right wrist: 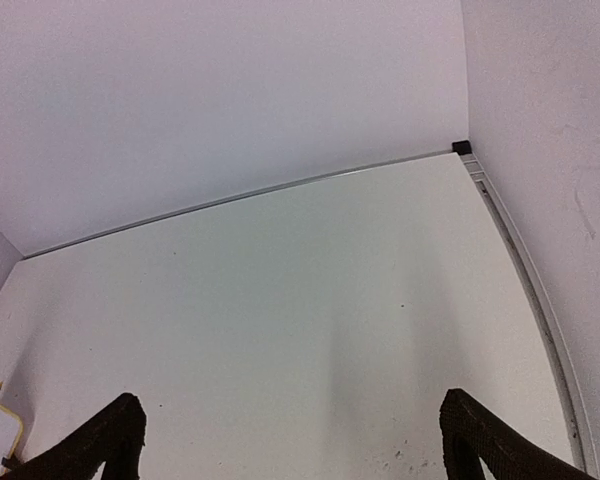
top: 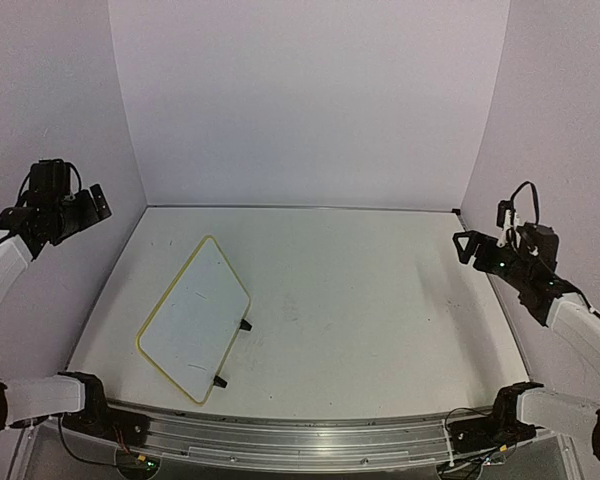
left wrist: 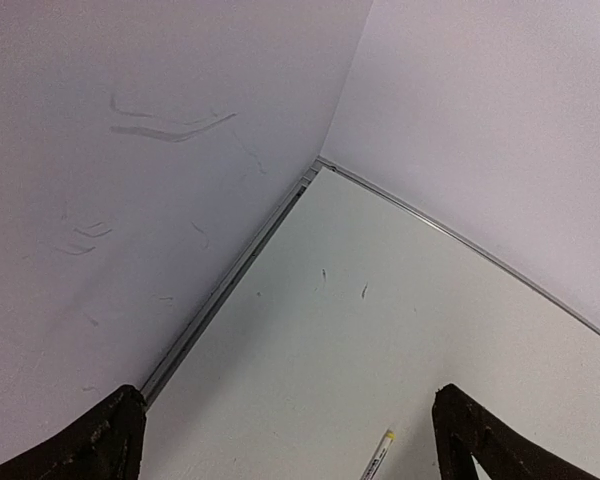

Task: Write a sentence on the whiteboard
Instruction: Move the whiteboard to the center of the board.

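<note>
Top external: whiteboard [top: 195, 318] lies nearer left gripper [top: 92, 208], well apart from right gripper [top: 478, 238]; both spread wide, empty

Soft, even, slightly violet light; faint shadows; overhead view bowed at edges; wrist views mildly grainy.

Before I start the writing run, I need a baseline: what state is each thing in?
whiteboard: lying face up on the table, no writing legible.
left fingers: open, empty, off the table.
right fingers: open, empty, off the table.
</note>
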Motion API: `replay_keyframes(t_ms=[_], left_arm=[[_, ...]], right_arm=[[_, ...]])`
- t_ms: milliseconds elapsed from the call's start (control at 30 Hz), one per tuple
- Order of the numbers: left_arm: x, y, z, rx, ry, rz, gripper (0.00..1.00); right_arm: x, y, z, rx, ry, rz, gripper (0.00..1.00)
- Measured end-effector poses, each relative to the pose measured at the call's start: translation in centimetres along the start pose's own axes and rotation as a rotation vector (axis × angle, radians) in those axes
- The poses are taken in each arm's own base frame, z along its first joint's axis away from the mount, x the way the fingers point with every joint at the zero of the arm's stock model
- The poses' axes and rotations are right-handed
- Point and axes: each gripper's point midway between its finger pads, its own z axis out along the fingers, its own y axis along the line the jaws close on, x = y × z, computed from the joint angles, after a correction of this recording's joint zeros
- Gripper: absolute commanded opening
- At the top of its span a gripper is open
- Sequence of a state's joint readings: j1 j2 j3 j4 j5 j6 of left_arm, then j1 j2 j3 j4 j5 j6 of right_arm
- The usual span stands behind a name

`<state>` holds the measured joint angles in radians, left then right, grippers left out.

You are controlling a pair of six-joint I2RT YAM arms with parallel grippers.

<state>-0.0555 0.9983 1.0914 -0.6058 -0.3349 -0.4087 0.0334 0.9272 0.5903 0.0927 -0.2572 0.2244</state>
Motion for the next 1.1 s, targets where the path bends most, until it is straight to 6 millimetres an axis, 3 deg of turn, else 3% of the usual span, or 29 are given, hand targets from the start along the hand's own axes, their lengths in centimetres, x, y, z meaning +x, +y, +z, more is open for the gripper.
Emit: replay_keyframes(t_ms=[100, 233, 433, 633, 833, 967, 1100], left_arm=[[-0.7, -1.4, 0.1, 0.042, 0.039, 0.047, 1.00], [-0.4, -2.9, 1.2, 0.095, 0.082, 0.134, 0.99], [2.0, -2.9, 2.7, 0.121, 0.112, 0.208, 1.00], [3.5, -3.5, 2.8, 0.183, 0.127, 0.215, 0.99], [3.2, -3.8, 2.6, 0.202, 0.112, 0.212, 1.00], [3.1, -3.9, 2.5, 0.211, 0.103, 0.216, 0.99], [3.1, -3.9, 2.3, 0.216, 0.095, 0.227, 0.99]], right_arm=[[-0.4, 2.3, -0.1, -0.105, 0.017, -0.021, 0.98], [0.5, 7.5, 0.3, -0.283, 0.084, -0.080, 0.94], [6.8, 18.7, 0.8, -0.587, 0.289, -0.215, 0.87], [15.2, 27.0, 1.7, -0.768, 0.490, -0.356, 0.80], [21.7, 32.3, 2.7, -0.880, 0.592, -0.470, 0.73], [24.5, 35.6, 3.9, -0.940, 0.602, -0.527, 0.69], [26.9, 37.3, 4.6, -0.970, 0.616, -0.569, 0.63]])
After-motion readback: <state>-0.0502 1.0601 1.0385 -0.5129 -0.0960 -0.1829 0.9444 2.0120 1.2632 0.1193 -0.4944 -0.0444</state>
